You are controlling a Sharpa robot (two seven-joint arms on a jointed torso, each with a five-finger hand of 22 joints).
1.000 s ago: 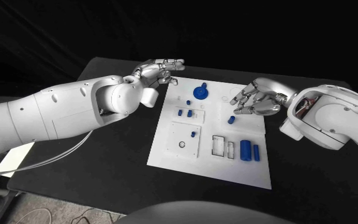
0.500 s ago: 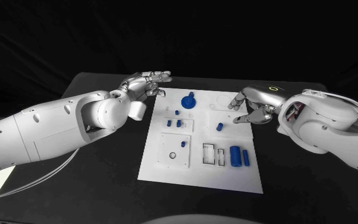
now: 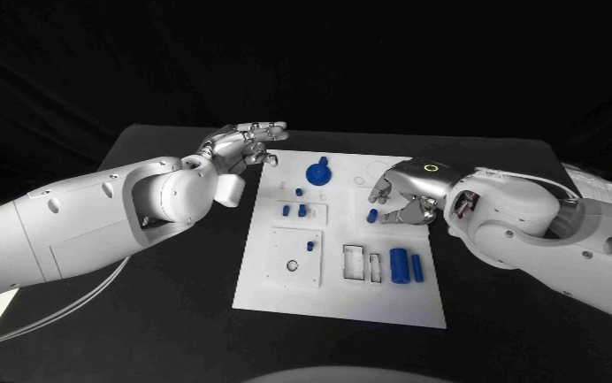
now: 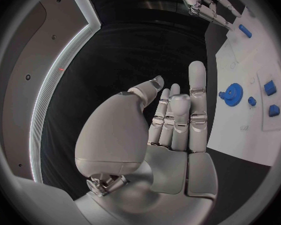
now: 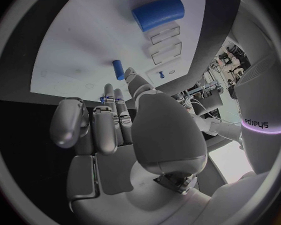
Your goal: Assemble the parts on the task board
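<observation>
Task board (image 3: pixel 338 299) lies mid-surface; a small blue peg (image 3: pixel 371 217) sits just under my right robot hand (image 3: pixel 406 194), fingers apart, holding nothing. I'd pinch it squarely. Left robot hand (image 3: pixel 242 144) hovers open beside the board.

"sharpa" brand name, seen upside down, on the white right arm (image 5: pixel 256 85) above a glowing ring

The right hand (image 3: pixel 406 195) hides part of the task board (image 3: pixel 334 299), its fingers (image 3: pixel 380 192) over a small blue part (image 3: pixel 371 217)
</observation>
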